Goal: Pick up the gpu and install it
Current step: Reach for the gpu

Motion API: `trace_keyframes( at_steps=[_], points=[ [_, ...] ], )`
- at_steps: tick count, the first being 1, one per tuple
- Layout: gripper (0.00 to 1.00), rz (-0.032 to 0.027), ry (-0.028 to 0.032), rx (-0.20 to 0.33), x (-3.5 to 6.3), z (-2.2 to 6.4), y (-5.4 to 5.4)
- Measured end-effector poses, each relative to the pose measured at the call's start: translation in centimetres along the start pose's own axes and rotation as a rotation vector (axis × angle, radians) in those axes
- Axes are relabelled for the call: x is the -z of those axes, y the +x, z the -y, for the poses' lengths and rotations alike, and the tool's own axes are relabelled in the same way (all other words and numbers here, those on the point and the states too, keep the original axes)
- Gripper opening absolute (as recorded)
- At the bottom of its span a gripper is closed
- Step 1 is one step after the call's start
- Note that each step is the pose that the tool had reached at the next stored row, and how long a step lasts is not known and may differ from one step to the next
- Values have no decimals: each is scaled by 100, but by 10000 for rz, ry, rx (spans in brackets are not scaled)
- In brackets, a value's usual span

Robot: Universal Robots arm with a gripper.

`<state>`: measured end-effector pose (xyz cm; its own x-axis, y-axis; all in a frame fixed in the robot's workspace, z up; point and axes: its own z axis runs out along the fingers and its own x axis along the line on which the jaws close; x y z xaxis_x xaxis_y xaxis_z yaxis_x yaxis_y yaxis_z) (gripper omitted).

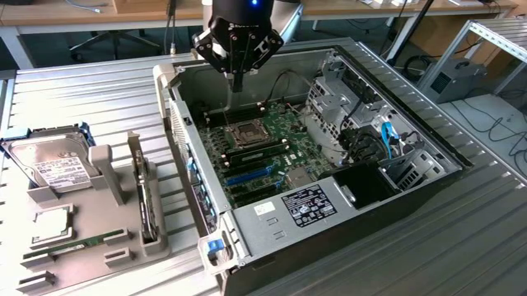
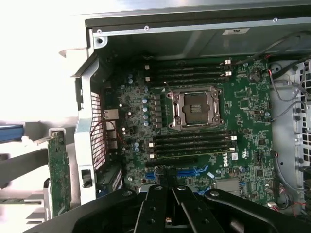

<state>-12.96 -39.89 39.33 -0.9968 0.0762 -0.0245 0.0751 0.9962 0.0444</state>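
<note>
Nearest, a grey tray on the ribbed table holds a green memory stick and a hard drive. The gpu stands on edge in the tray's upright slot, just beside the open computer case. Farther back, well apart from the gpu, the gripper hangs over the case, above the motherboard near the processor socket. Its fingers are clenched together with nothing between them.
</note>
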Motion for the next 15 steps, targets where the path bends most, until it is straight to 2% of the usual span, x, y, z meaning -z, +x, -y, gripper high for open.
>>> trace_keyframes(
  at_steps=[15],
  points=[
    [11, 0, -1, 0, 0, 3, 45]
  ],
)
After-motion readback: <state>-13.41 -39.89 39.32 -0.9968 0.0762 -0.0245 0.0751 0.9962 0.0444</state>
